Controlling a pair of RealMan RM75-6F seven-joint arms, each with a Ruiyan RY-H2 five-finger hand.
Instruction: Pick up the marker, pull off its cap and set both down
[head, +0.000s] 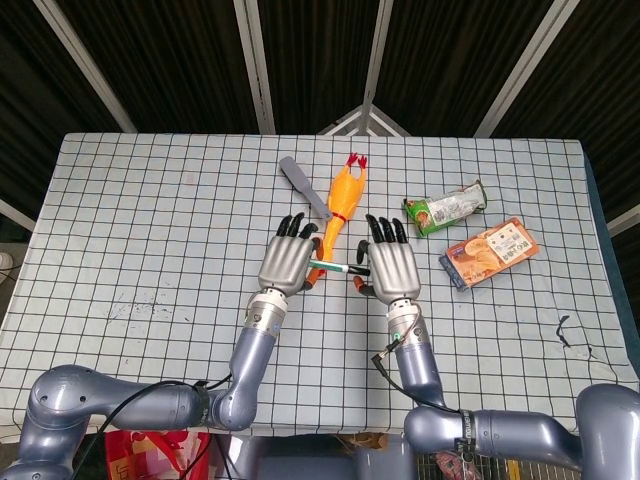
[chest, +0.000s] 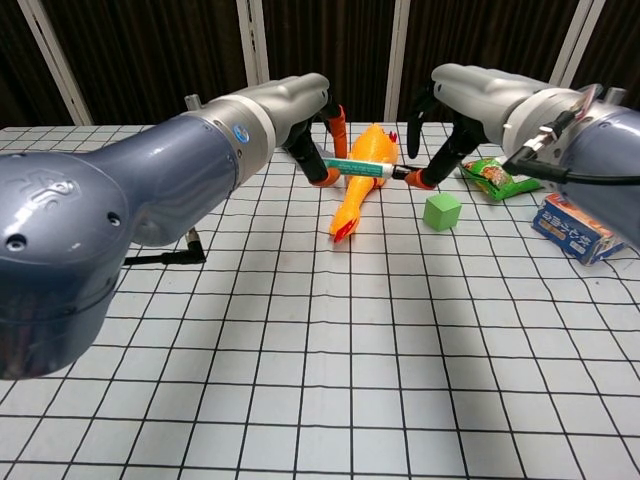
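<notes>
From the head view, the left hand (head: 288, 264) and right hand (head: 393, 272) hang side by side over the table (head: 150, 230), backs up, with the marker (head: 333, 267) bridging the gap between them. The left fingers are closed on the marker's green-and-white barrel; the right fingers curl down at its dark end, though the palm hides the grip itself. Beyond the fingertips lie the rubber chicken (head: 340, 205) and a grey spatula (head: 305, 187); further out past the right hand lie a green snack pack (head: 446, 208) and an orange packet (head: 490, 251).

From the chest view, the marker (chest: 362, 167) is held level, clear of the table, above the chicken (chest: 358, 185). The left fingers (chest: 318, 160) clamp its barrel from both sides. The right fingers (chest: 428, 170) pinch the dark cap (chest: 401, 172), thumb tip beneath it. A green cube (chest: 441, 211) sits below the right hand, beside the chicken.

The step in hand looks to be pulling the cap off. It likely goes best if the left hand keeps the barrel still while the right draws straight along the marker's line, away from the left fingers. A sideways tug could twist the barrel out of the left grip. Once free, each piece wants bare table, away from the chicken and cube.
</notes>
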